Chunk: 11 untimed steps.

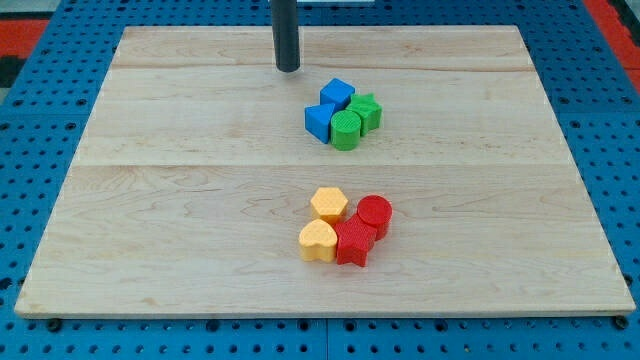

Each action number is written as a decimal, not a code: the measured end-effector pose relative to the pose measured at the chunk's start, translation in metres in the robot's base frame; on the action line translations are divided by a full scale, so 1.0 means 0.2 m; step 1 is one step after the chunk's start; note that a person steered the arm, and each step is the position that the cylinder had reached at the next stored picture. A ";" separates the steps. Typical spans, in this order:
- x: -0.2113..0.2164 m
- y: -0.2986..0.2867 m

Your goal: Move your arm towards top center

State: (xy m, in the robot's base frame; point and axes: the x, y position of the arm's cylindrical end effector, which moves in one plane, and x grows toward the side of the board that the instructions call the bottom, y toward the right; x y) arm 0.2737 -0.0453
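Observation:
My dark rod comes down from the view's top, and my tip (pixel 288 69) rests on the wooden board (pixel 180 200) near its top centre. It touches no block. The nearest blocks lie below and to the right of it: a blue cube (pixel 337 93), a second blue block (pixel 320 121), a green star-like block (pixel 366 111) and a green cylinder (pixel 346 130), all packed together. Lower down sits a second cluster: a yellow hexagon (pixel 328 204), a yellow heart-like block (pixel 318 241), a red cylinder (pixel 374 214) and a red star-like block (pixel 354 243).
The board lies on a blue perforated table (pixel 40 150) that shows around all its edges. Red surface shows at the view's top corners (pixel 615 20).

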 end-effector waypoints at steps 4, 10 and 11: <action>-0.03 0.26; 0.43 0.77; 0.44 0.78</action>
State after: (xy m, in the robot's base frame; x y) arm 0.3625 0.1098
